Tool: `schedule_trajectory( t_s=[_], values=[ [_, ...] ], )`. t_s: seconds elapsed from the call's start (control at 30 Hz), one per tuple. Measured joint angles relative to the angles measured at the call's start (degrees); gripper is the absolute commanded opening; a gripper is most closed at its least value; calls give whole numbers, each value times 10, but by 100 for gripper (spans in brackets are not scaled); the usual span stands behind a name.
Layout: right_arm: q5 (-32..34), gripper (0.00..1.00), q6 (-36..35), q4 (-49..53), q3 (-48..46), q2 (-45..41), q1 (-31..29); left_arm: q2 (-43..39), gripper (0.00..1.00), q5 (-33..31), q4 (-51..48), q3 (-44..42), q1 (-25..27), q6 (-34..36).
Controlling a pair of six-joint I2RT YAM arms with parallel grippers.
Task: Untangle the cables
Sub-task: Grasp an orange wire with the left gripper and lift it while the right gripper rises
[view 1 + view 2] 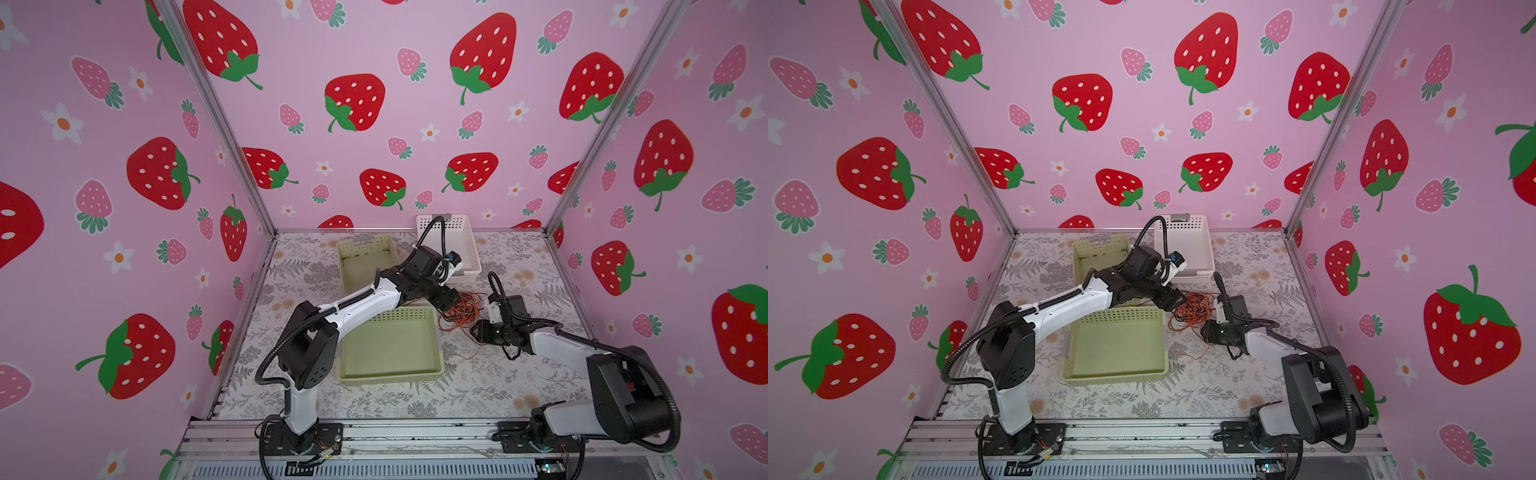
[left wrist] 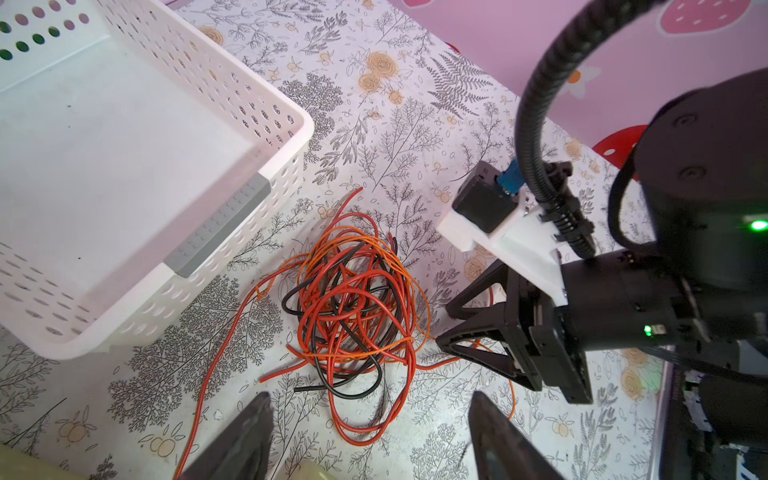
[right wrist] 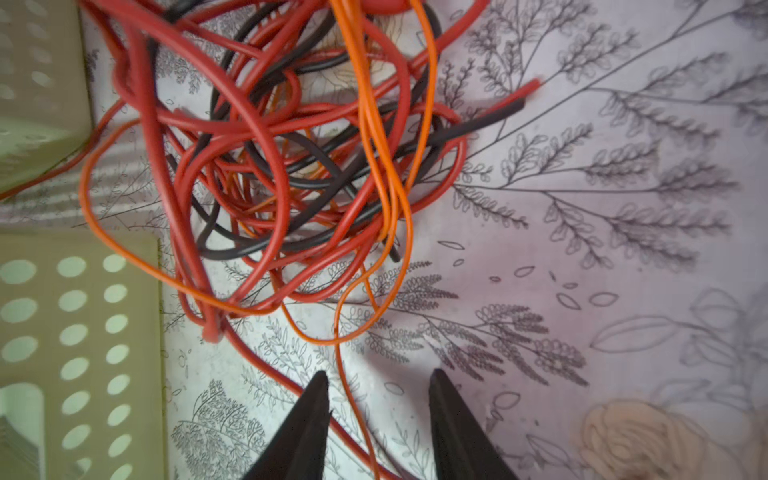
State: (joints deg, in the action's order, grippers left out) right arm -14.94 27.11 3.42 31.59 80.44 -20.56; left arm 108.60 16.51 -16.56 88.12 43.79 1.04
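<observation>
The cables lie in one tangled heap of red, orange and black wires on the flowered table, right of the front basket. My left gripper is open at the heap's left edge; a red loop lies on the table well below its fingers. My right gripper sits low at the heap's near right side, jaws part open. A thin orange strand runs between its fingers, close to one finger; a red strand passes under that finger. The tangle is unheld.
A white perforated basket stands at the back, close behind the heap. A pale green basket sits just left of the cables, and a cream one behind it under the left arm. Pink walls enclose three sides.
</observation>
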Motion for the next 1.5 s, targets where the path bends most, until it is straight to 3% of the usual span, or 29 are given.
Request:
schedule_trajectory(
  t_s=[0.5, 0.77, 1.03, 1.3, 1.5],
  values=[
    [30, 0, -22, 35, 13, 9, -26, 0, 77, -11, 4, 0, 1, 0],
    [91, 0, -28, 105, 32, -68, -31, 0, 78, -14, 20, 0, 1, -2],
    [146, 0, -45, 157, 141, -180, -20, -39, 78, -8, 69, -47, 1, -2],
    [153, 0, -66, 173, 273, -191, -10, -111, 80, 6, 169, -130, 12, 6],
    [114, 0, -88, 165, 348, -173, -10, -145, 83, 3, 224, -154, 38, 39]
  ],
)
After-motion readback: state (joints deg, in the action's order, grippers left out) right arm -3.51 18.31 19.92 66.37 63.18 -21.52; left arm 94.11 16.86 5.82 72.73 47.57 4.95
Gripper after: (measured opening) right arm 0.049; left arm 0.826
